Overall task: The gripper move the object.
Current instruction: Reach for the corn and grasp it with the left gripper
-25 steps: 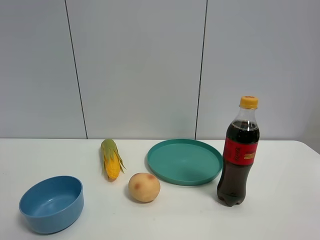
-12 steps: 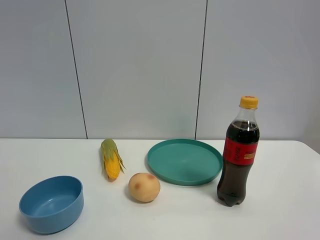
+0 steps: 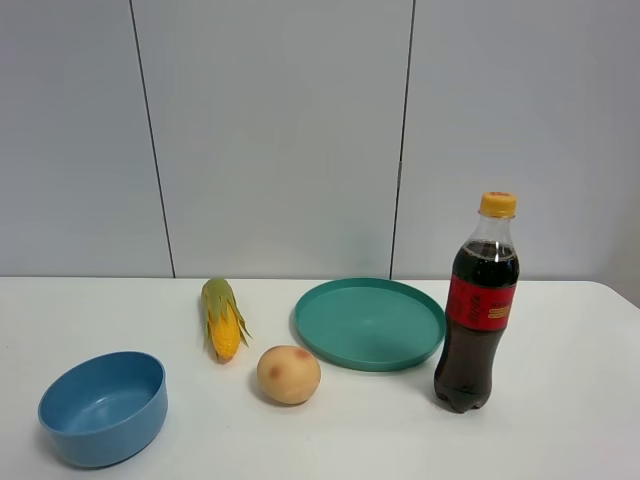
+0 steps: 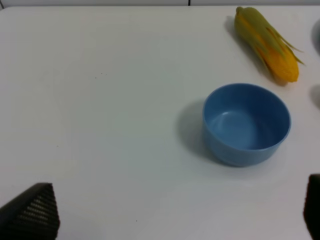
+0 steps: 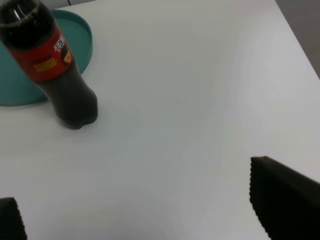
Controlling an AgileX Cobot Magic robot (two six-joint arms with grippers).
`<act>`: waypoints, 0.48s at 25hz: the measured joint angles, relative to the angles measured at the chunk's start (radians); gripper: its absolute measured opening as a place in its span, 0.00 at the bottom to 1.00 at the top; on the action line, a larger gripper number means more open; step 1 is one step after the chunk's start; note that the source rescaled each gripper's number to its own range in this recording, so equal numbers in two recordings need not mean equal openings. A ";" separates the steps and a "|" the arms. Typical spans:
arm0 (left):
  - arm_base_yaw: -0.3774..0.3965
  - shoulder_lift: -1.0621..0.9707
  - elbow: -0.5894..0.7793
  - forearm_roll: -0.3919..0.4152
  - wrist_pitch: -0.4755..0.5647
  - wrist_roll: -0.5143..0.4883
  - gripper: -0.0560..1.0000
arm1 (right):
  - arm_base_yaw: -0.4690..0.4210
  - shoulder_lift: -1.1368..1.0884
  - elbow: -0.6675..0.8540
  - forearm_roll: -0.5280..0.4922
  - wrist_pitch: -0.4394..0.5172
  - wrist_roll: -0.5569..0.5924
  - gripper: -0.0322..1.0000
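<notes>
The toy corn cob, yellow-orange kernels half in green husk, lies on the white table left of the middle, behind the peach. It also shows in the left wrist view, beyond the blue bowl. Neither arm appears in the exterior high view. My left gripper is open and empty, its black fingertips spread wide above bare table, well short of the bowl and corn. My right gripper is open and empty, its fingertips wide apart over bare table near the cola bottle.
A blue bowl stands at the front left. A round peach lies in front of the corn. A teal plate sits mid-table. A cola bottle stands upright at the right. The table's right edge is near the right gripper.
</notes>
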 joint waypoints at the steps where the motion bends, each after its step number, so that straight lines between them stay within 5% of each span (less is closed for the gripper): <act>1: 0.000 0.000 0.000 0.000 0.000 0.000 1.00 | 0.000 0.000 0.000 0.000 0.000 0.000 1.00; 12: 0.000 0.000 0.000 -0.003 0.000 0.000 1.00 | 0.000 0.000 0.000 0.000 0.000 0.000 1.00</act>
